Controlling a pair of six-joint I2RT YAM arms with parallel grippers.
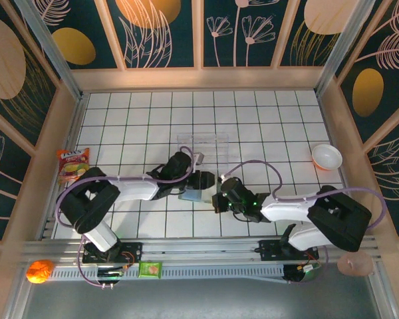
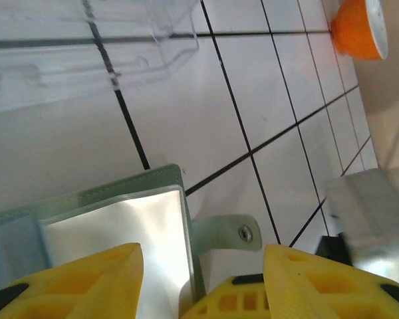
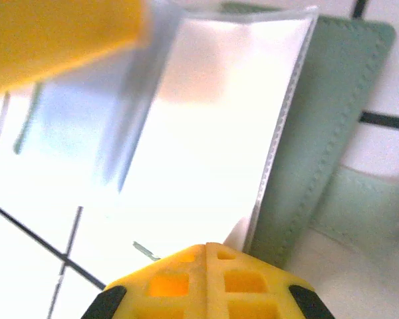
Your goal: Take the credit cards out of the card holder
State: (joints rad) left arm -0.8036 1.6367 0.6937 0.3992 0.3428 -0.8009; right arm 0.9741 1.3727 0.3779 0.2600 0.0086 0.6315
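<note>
Card holder (image 3: 322, 119) lies open on the tiles, between and below my two grippers; its clear sleeve (image 3: 206, 126) runs lengthwise away from the right gripper (image 3: 206, 249), whose fingertips are pressed together at the sleeve's near end. I judge that one the nearer for working a card out, along that long axis (glare hides the card edges from me). My left gripper (image 2: 203, 262) has its fingers spread with nothing between them, over the panels. Beyond sits a clear plastic tray (image 1: 203, 137), and off to the right a bowl (image 1: 327, 157), contents unclear to me
</note>
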